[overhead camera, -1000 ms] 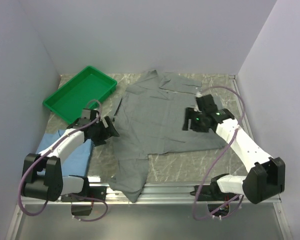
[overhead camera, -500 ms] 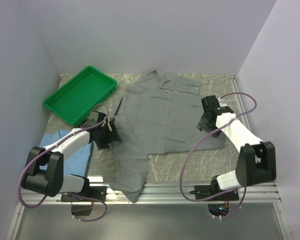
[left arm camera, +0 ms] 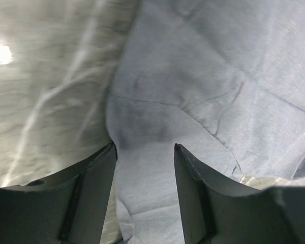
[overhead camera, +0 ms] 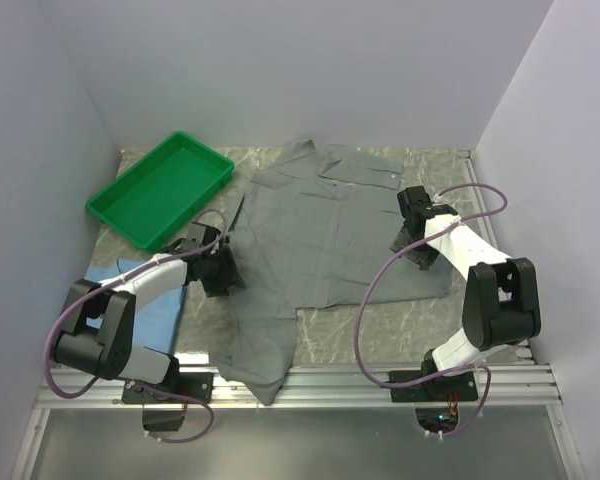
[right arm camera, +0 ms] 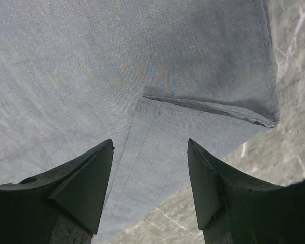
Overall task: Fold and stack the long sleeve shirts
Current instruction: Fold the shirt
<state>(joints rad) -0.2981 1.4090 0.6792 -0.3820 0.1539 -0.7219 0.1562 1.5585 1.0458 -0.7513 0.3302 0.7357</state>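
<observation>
The grey shirt lies spread flat in the middle of the table, with one part hanging over the front edge. The light blue shirt lies at the left under my left arm. My left gripper is open at the grey shirt's left edge. In the left wrist view its fingers straddle a fold of grey cloth. My right gripper is open low over the shirt's right edge. In the right wrist view its fingers stand over a folded corner of the cloth.
A green plastic tray stands at the back left. White walls close in the table on three sides. A metal rail runs along the front edge. Bare marbled tabletop shows in front of the shirt.
My left gripper has come down at the grey shirt's left edge. My right arm has drawn back and folded, bringing its gripper from over the shirt to its right edge.
</observation>
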